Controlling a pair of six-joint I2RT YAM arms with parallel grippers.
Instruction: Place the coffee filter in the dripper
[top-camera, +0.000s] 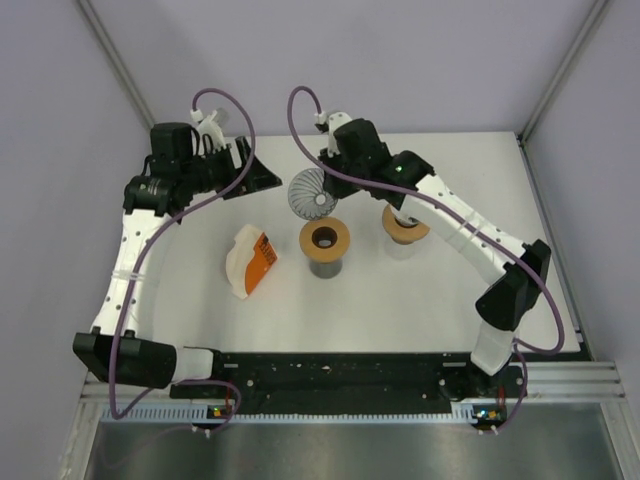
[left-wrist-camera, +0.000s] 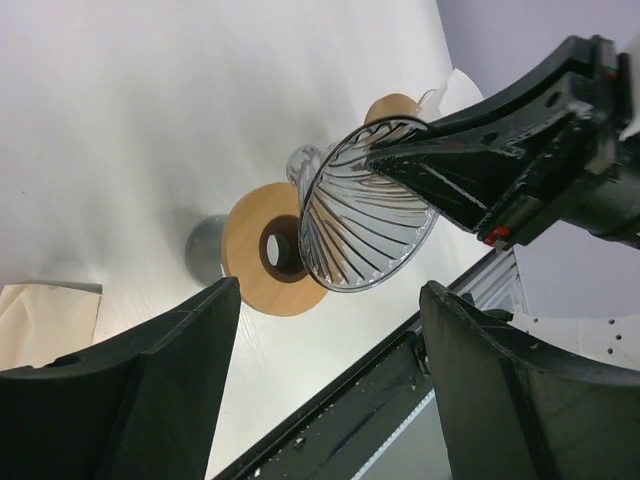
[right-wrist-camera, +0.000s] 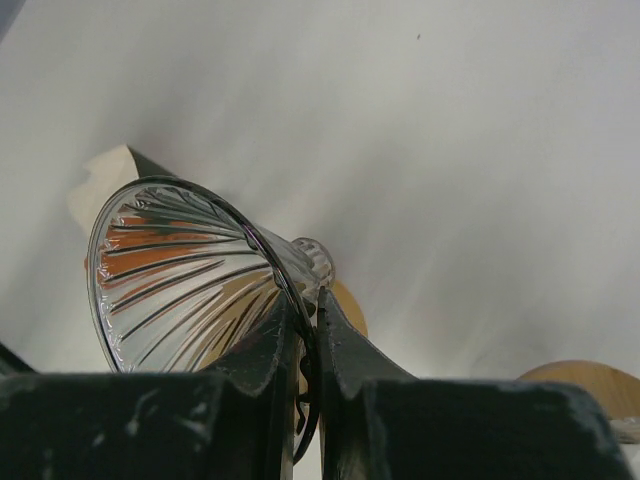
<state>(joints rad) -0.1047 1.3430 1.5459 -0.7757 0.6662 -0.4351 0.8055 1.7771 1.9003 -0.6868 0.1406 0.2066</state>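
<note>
The ribbed clear glass dripper (top-camera: 311, 193) hangs tilted on its side above the table, just behind a wooden ring on a dark cylinder (top-camera: 325, 240). My right gripper (top-camera: 325, 178) is shut on the dripper's rim; in the right wrist view the fingers (right-wrist-camera: 345, 355) pinch the glass wall of the dripper (right-wrist-camera: 185, 275). The coffee filters, a white stack with an orange label (top-camera: 251, 260), lie on the table left of the ring. My left gripper (top-camera: 262, 172) is open and empty, left of the dripper and facing it (left-wrist-camera: 365, 205).
A second wooden ring on a glass vessel (top-camera: 404, 226) stands under the right forearm. In the left wrist view a filter corner (left-wrist-camera: 45, 320) shows at the lower left, and the black rail (left-wrist-camera: 380, 400) runs along the table's near edge.
</note>
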